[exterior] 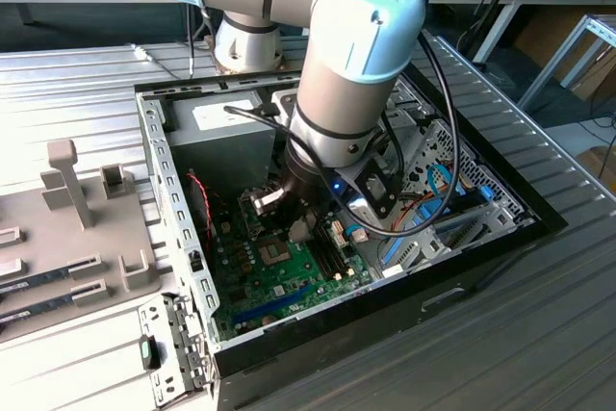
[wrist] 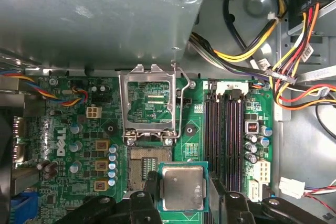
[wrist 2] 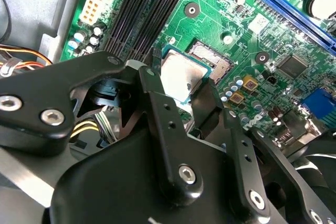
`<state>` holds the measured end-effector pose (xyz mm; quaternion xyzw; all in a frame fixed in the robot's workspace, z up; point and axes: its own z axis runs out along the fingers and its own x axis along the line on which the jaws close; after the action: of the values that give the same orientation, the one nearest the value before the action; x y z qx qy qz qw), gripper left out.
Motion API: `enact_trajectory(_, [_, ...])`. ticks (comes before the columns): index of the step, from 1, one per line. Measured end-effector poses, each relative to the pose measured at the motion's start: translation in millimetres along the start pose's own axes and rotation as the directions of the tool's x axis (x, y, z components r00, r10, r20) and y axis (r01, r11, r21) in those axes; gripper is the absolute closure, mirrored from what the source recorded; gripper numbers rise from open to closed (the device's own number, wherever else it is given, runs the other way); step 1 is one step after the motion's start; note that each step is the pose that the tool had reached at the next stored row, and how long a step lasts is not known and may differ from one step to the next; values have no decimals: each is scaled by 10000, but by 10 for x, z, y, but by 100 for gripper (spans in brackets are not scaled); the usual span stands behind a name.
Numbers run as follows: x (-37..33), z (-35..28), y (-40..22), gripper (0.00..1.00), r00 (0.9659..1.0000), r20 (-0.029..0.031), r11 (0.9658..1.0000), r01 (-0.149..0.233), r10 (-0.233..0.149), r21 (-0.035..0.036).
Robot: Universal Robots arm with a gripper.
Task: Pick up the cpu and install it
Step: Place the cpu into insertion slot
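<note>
So the pick-up half looks done: the cpu [wrist: 182, 187] is off whatever it sat on and pinched between the two black fingers [wrist: 148, 188] of the gripper [wrist: 181, 190], silvery lid facing the camera with the thin green rim showing all round. The install half isn't done yet. In the first wrist view the socket [wrist: 150, 160] is bare, its contact field exposed, and the metal load frame [wrist: 148, 100] is flipped up and standing open at about 12 o'clock from the socket. The chip hangs just off the socket's 4 o'clock corner, overlapping that corner a bit but clearly not lined up or seated. I can't tell how high above the board it floats.

Gripper: closed down narrow on the chip, one finger on each opposite edge, the gap exactly chip-wide. The second wrist view shows the same thing from a slant, the cpu [wrist 2: 181, 77] clamped between the fingers [wrist 2: 157, 93] with the green motherboard [wrist 2: 247, 51] behind it. The hold looks even to me, no obvious tilt.

In the exterior view the arm [exterior: 351, 74] reaches down into the open computer case [exterior: 178, 209], with its wrist end low over the board, roughly mid-case. The RAM slots [wrist: 228, 124] sit at 3 o'clock of the socket.
</note>
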<state>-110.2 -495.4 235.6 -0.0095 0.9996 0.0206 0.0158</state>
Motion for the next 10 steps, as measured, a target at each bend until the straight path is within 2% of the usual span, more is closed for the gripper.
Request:
enact_trajectory(5, [23,14,0,53,10000,2,10000,-2,2,-1])
enact_trajectory(10, [84,33,1,53,10000,1,10000,-1,1,-2])
